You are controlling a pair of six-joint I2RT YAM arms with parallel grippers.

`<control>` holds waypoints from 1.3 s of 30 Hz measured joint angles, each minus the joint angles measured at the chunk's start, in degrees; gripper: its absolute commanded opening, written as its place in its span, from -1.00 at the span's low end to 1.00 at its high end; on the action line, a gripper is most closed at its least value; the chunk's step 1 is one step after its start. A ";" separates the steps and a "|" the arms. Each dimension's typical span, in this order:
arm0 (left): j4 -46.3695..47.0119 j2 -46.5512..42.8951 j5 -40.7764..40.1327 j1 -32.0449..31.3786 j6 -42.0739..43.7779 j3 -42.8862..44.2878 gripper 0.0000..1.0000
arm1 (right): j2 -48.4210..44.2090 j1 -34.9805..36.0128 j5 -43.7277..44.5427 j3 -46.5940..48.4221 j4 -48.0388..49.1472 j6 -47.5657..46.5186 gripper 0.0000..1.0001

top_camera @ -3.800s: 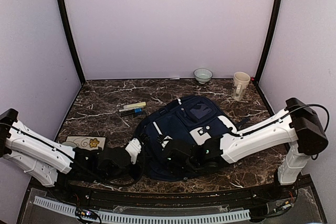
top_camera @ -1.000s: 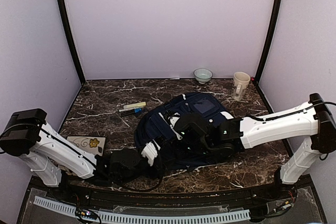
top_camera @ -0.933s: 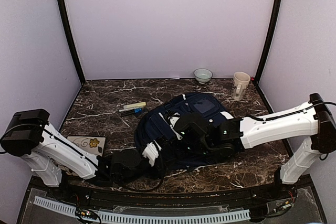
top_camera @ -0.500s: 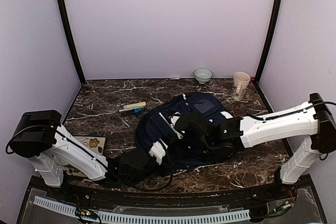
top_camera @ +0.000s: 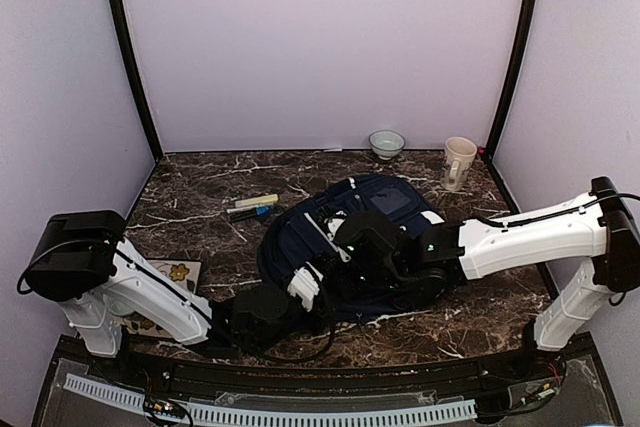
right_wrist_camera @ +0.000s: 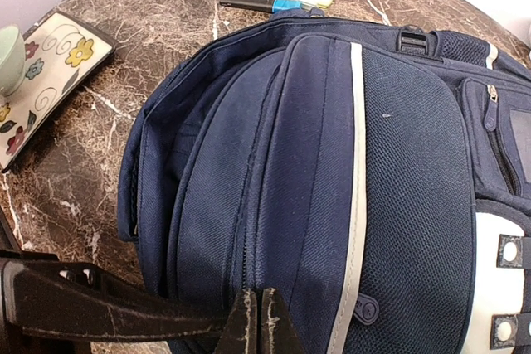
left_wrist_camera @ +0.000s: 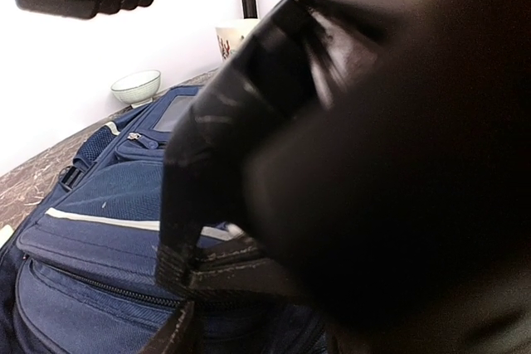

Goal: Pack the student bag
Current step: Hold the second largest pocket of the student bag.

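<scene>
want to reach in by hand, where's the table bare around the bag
Bare marble: the back strip between the markers and the bowl, and the near-right corner in front of the right arm. Crowded: mid-table, where it and the left arm meet at the student bag.

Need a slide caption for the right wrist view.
Shut right gripper poised at a seam of the navy-blue fabric backpack lying on the brown marbled table.

We record the student bag [top_camera: 390,202] mid-table [top_camera: 190,197]; markers [top_camera: 252,208] behind-left, bowl [top_camera: 386,143] and mug [top_camera: 458,163] behind, tray [top_camera: 178,272] front-left.
</scene>
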 measured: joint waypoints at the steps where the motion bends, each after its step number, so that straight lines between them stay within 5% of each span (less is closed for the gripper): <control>1: -0.02 0.00 0.00 0.00 -0.15 0.00 -0.04 | 0.00 0.00 0.00 0.00 -0.02 0.00 -1.00; 7: 0.11 0.00 0.04 -0.02 -0.44 -0.57 -0.32 | 0.00 0.00 -0.07 0.00 -0.20 -0.22 -1.00; 15: 3.85 0.02 1.77 -0.46 1.70 -6.05 -0.11 | 0.00 0.28 -0.57 0.02 0.02 -0.31 -1.00; 26: 5.03 1.99 -0.76 -1.03 4.02 -4.74 -0.14 | 0.00 0.28 -0.66 0.13 0.02 -0.31 -1.00; 31: 5.35 3.34 -4.42 -1.40 4.96 -3.50 -0.38 | 0.00 -0.17 -0.76 0.13 0.02 -0.22 -1.00; 36: 7.10 4.59 -6.38 -1.53 6.47 -2.97 -1.00 | 0.00 -0.42 -0.76 0.13 -0.04 -0.15 -1.00; 39: 7.91 4.74 -7.08 -1.62 7.85 -2.95 -1.00 | 0.00 -0.44 -0.76 0.13 0.00 0.07 -1.00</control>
